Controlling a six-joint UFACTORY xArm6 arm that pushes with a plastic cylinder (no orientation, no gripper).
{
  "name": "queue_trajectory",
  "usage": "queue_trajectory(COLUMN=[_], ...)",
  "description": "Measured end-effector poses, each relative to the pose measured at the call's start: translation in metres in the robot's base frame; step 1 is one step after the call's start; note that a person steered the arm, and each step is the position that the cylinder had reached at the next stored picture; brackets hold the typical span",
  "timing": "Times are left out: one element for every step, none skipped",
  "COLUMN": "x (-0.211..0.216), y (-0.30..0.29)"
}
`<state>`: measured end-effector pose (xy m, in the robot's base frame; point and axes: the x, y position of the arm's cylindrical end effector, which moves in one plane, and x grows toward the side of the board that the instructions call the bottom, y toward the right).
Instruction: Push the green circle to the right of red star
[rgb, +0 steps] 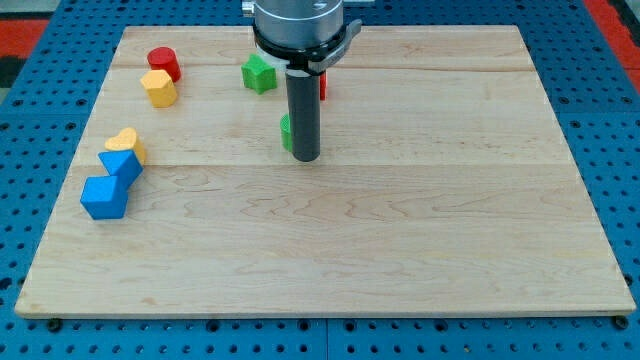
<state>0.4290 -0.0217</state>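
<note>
My tip (305, 158) rests on the wooden counter (400, 250), a little left of centre and toward the far half. There is no pincer on this rig, only the straight dark rod, so I have no wide or narrow state to report.

The green circle (285, 132) sits right against the rod's left side. Only a thin green sliver shows past the rod, so I take it to be the circle, though the shape is mostly hidden. It appears to touch the rod, just above my tip.

The red star (323, 84) is farther off, behind the rod and slightly to its right. I see only a narrow red edge of it below the arm's round housing; its outline cannot be made out. The green sliver lies nearer than that red edge and to its left.

A green star (259, 74) sits at the far side, left of the rod and clear of it.

At the far left, a red cylinder (164, 63) stands just behind a yellow hexagon-like block (159, 88), the two touching or nearly so.

Nearer on the left edge is a cluster of three: a yellow heart (126, 142) with a blue block (121, 164) pressed against its near side, and a second, larger blue block (104, 197) just nearer and left, touching the first.
</note>
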Motion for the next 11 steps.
queue_trajectory(x=[0.0, 0.0, -0.017, -0.038, -0.056, -0.075, -0.078, -0.068, -0.066, -0.066, -0.066], y=[-0.031, -0.057, -0.041, 0.007, 0.052, 0.081, 0.081, 0.083, 0.083, 0.083, 0.083])
